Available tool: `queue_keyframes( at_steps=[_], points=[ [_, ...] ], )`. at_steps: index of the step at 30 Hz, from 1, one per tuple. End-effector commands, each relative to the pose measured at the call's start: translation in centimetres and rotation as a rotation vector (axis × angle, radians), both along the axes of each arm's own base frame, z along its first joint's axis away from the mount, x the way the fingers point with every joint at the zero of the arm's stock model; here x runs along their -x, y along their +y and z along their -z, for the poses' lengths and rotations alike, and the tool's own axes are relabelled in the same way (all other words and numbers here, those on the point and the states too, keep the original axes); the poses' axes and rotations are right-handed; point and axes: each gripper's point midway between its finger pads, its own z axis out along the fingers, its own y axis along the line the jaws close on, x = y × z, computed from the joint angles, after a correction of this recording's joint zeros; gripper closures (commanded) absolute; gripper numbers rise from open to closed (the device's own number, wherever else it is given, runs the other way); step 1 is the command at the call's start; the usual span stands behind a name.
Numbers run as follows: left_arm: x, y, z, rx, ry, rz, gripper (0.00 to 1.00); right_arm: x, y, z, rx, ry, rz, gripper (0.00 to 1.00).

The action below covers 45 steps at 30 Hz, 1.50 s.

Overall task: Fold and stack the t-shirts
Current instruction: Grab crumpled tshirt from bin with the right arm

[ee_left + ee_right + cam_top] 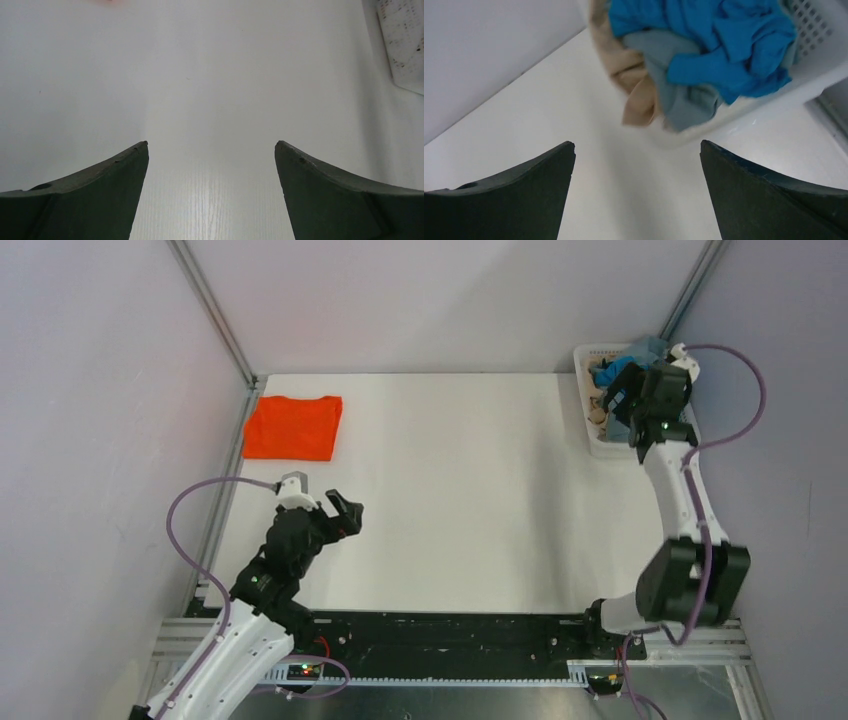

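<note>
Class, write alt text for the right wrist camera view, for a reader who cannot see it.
The right claw hangs open over the white table, facing a white basket of crumpled t-shirts: a bright blue shirt, a grey-blue shirt and a tan shirt that lies inside the rim.

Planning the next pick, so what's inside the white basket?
A blue shirt lies on top, over a grey-blue one and a tan one lying inside the rim of the basket. Anything beneath them is covered.
</note>
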Motion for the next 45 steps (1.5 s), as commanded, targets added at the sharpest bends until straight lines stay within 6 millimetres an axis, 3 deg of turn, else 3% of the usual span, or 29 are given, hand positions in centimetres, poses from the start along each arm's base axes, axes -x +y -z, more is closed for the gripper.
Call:
queue_keyframes(
  at_steps=[1,5,9,10,11,16,19,23,26,27,29,31,32,36,38,40,41,42,43,44,45],
  points=[
    [-1.2,0.4,-2.2,0.011,-0.063,-0.047,0.00,-4.5,-4.1,-2.0,0.074,-0.009,0.007,0.00],
    [-1.4,0.4,-1.6,-0.006,-0.051,-0.051,0.00,-8.4,-8.0,-0.8,0.118,0.087,0.073,0.00],
    [-1.8,0.5,-1.0,-0.024,-0.042,-0.055,0.00,-13.6,-8.6,-0.1,0.139,0.098,-0.017,0.00],
    [-1.9,0.5,-0.8,-0.029,-0.034,-0.055,0.00,-14.8,-8.2,-1.3,0.135,0.061,-0.049,0.00],
    [-2.0,0.5,-0.7,-0.036,-0.028,-0.055,0.00,-15.8,-8.2,1.2,0.111,0.103,-0.062,0.00],
    [-2.2,0.7,-0.3,-0.054,-0.013,-0.069,0.00,-19.9,-8.7,4.2,0.098,0.096,-0.070,0.00],
    [-2.3,0.7,-0.2,-0.061,-0.008,-0.067,0.00,-20.7,-10.1,6.0,0.123,0.118,-0.015,0.04],
    [-2.3,0.8,-0.2,-0.065,-0.011,-0.071,0.00,-21.0,-11.0,7.7,0.155,0.138,0.009,0.17],
    [-2.3,0.8,-0.4,-0.064,-0.015,-0.072,0.00,-21.0,-11.4,7.7,0.167,0.129,0.030,0.50],
    [-2.3,0.8,-0.4,-0.063,-0.015,-0.071,0.00,-21.0,-11.6,7.5,0.171,0.124,0.043,0.56],
    [-2.3,0.7,-0.4,-0.059,-0.016,-0.067,0.00,-21.2,-11.7,5.4,0.177,0.076,0.057,0.69],
    [-2.2,0.7,-0.4,-0.056,-0.020,-0.066,0.00,-21.2,-11.9,2.9,0.180,0.023,0.071,0.94],
    [-2.2,0.7,-0.6,-0.053,-0.025,-0.067,0.00,-21.2,-11.9,2.0,0.179,0.004,0.077,0.98],
    [-2.0,0.7,-0.8,-0.045,-0.037,-0.065,0.00,-19.7,-11.9,-4.6,0.198,-0.101,0.108,1.00],
    [-1.9,0.8,-0.8,-0.041,-0.043,-0.065,0.00,-18.3,-11.9,-8.9,0.225,-0.169,0.127,1.00],
    [-1.8,0.7,-0.8,-0.036,-0.044,-0.061,0.00,-15.4,-11.5,-15.5,0.263,-0.277,0.151,1.00],
    [-1.8,0.6,-0.9,-0.032,-0.046,-0.059,0.00,-14.5,-11.4,-17.2,0.275,-0.305,0.156,1.00],
    [-1.8,0.5,-0.9,-0.027,-0.047,-0.052,0.00,-12.6,-11.1,-20.5,0.289,-0.361,0.166,1.00],
    [-1.7,0.4,-1.1,-0.022,-0.051,-0.049,0.00,-11.7,-10.8,-22.1,0.293,-0.394,0.169,1.00],
    [-1.7,0.3,-1.1,-0.016,-0.052,-0.041,0.00,-9.7,-10.1,-25.1,0.292,-0.456,0.167,1.00],
    [-1.6,0.2,-1.4,-0.007,-0.060,-0.038,0.00,-8.7,-9.7,-26.5,0.289,-0.488,0.163,1.00]
  ],
)
